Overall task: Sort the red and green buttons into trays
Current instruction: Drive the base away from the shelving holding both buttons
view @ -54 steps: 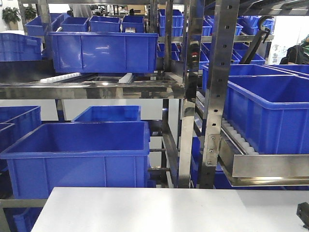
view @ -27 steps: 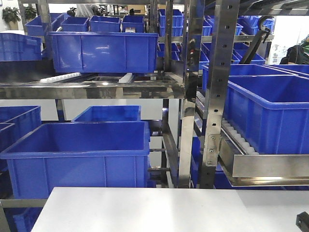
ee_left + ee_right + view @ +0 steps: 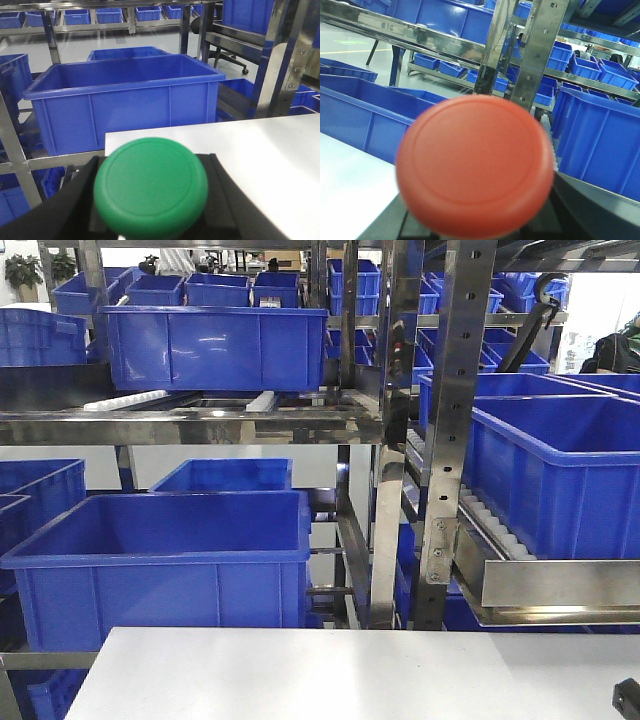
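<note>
Background is taken up by steel racks (image 3: 445,440) of blue crates (image 3: 160,560) behind a white table (image 3: 300,670); no trays are seen in any view. Green button (image 3: 151,187) is clamped in the left end effector (image 3: 154,159) w/ the table just beyond, and red button (image 3: 476,162) is likewise gripped in the right end effector (image 3: 480,220). Pick-up is judged done for both; placing into matching trays is left, approx. half the job.

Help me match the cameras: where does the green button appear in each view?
Front view: not in it.
Left wrist view: the green button fills the lower centre.
Right wrist view: not in it; the red button fills that frame.
Shared landmark: the white table: bottom in front, right in left wrist, lower left in right wrist.
</note>
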Available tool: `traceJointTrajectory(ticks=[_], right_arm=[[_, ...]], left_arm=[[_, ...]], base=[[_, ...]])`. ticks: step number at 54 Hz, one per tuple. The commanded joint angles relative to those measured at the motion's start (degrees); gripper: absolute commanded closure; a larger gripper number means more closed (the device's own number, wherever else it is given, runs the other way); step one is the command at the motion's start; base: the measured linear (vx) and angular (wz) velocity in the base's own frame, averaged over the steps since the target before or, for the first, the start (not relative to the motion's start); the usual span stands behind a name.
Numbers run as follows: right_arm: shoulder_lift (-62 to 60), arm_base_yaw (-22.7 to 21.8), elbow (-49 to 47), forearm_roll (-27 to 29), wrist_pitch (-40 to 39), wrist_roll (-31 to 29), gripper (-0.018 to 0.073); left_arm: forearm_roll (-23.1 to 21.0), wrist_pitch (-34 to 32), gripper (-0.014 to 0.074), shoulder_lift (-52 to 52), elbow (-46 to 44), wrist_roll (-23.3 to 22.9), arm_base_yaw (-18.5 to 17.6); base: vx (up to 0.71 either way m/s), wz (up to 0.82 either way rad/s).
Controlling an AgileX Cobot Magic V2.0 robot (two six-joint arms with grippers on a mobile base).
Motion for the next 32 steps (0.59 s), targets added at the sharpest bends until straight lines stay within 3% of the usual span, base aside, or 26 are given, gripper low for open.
traceJointTrajectory(ticks=[1,14,32], right_arm=[[0.08,-0.20,-1.72,1.05,-1.71,0.22,0.0568],[0.08,-0.20,-1.72,1.05,-1.73,0.22,0.0568],[0.08,-0.20,-1.72,1.05,-1.73,0.22,0.0568]], left_arm=[[0.15,-5.20,0.0595,0.15,-1.44,-0.26,-0.21],[0.15,-5.20,0.0595,0.15,-1.44,-0.26,-0.21],[0.15,-5.20,0.0595,0.15,-1.44,-0.26,-0.21]], base=[[0.00,0.00],[-0.02,0.11],[-0.03,0.36]])
